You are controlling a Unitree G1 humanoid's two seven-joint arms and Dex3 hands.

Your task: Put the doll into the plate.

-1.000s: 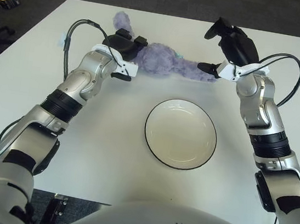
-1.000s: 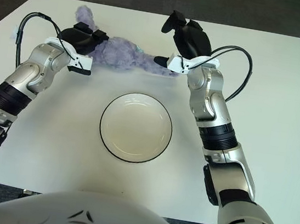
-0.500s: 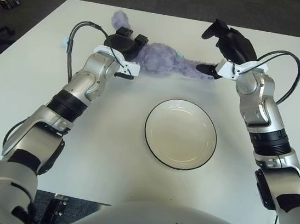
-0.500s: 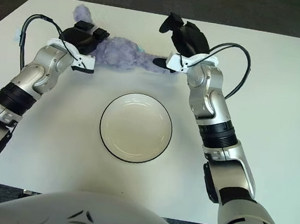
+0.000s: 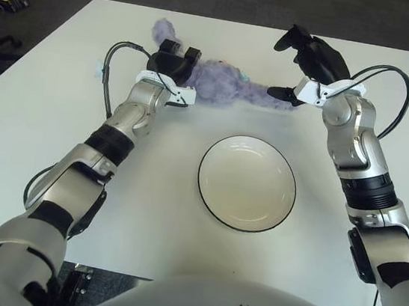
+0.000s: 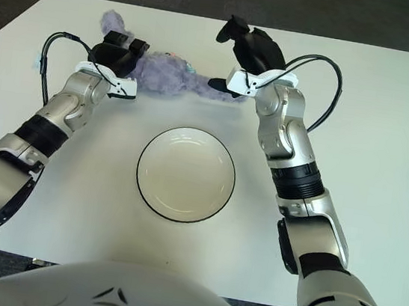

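Even, bright overhead light fills both views, leaving the white bench (image 5: 147, 191) washed nearly flat, with only soft, short shadows under the arms and along the near rim of the plate (image 5: 247, 182). A faint sheen lies on the plate's inside. Beyond the bench's far edge the floor falls dark, and focus holds sharp throughout, without visible blur.

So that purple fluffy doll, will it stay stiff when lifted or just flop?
Probably flop: the doll lies long and limp across the table, its fur looking soft. It likely weighs little for its size. With the left hand and right hand at opposite ends, the middle may sag.
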